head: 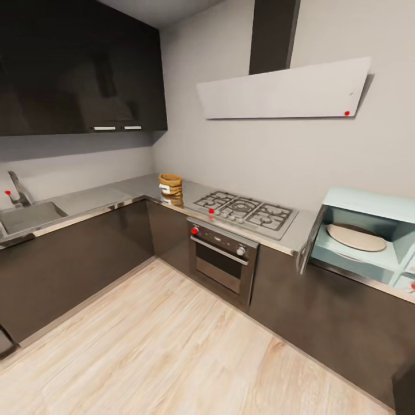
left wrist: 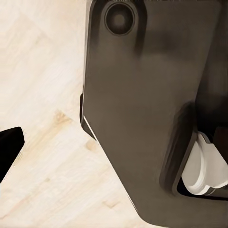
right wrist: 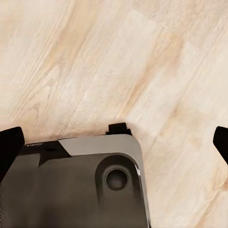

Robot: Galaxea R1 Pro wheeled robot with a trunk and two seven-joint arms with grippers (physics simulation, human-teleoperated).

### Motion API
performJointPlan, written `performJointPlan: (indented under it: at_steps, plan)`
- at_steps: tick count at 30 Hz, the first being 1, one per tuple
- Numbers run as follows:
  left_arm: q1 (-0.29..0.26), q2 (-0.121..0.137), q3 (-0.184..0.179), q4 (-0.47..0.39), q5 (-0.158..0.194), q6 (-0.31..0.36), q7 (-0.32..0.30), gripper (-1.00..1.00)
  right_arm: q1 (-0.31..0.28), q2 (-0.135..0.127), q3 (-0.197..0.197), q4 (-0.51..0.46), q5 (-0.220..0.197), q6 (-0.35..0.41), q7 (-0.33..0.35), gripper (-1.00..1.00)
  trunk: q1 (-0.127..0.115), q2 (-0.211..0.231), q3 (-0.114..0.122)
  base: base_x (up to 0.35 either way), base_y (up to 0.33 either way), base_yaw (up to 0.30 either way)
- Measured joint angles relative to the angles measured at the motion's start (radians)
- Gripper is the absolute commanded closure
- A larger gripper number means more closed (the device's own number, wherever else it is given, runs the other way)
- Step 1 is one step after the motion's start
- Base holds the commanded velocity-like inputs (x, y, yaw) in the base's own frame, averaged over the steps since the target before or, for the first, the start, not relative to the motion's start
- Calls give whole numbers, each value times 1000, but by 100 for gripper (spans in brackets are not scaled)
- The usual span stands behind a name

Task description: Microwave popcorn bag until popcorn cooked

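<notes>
A corner kitchen, seen from the robot's head: the popcorn bag [head: 170, 185] sits untouched on the grey desk [head: 104, 197] in the corner, between the sink [head: 26, 216] and the gas hob [head: 245, 212], well apart from the microwave [head: 369, 236], which stands at the far right with its door [head: 308, 242] already swung open and the turntable plate [head: 356, 237] bare inside. Both arms hang low over the wooden floor [head: 173, 346] beside the robot's dark base [left wrist: 142, 118]. The right tool [right wrist: 116, 142] stands wide open with nothing between its fingertips; of the left tool [left wrist: 9, 149] one dark fingertip shows at the picture's edge, so its opening cannot be told. By this showing the job has barely begun: the bag has yet to be picked up, carried across, put in, shut in and heated
</notes>
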Motion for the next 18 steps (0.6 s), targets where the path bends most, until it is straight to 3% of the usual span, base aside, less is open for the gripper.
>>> performJointPlan:
  at_steps: [5,13,18]
  plan:
    - [0,0,0,0,0,0,0,-100,0,0,0,0,2,0,41,-100,0,0,0,207,253,5]
    - [0,1,0,0,0,0,0,-100,0,8,0,0,2,0,46,-100,0,0,0,216,245,-2]
    - [0,1,-1,0,0,0,0,-100,0,9,0,0,2,0,46,-100,0,0,0,201,255,-126]
